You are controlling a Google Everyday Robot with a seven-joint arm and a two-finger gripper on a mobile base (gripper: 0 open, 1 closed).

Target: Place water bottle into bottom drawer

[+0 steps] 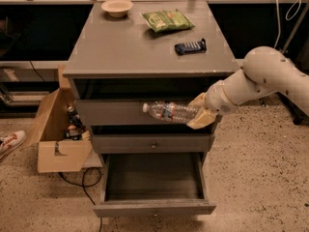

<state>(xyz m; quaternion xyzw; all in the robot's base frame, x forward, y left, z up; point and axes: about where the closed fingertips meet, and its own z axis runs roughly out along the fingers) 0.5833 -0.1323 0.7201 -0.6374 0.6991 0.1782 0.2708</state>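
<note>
The water bottle (170,112), clear crinkled plastic with a white cap and a dark label band, lies level in the air in front of the top drawer, cap pointing left. My gripper (199,112) is shut on the bottle's right end, with the white arm reaching in from the right. The bottom drawer (154,208) is pulled open below, its shallow grey tray empty. The bottle hangs above the drawer's back part, well clear of it.
The grey cabinet top (120,47) carries a tan bowl (117,7), a green chip bag (167,20) and a dark remote-like object (190,46). An open cardboard box (60,139) stands at the cabinet's left. A shoe (9,142) lies at the far left on the floor.
</note>
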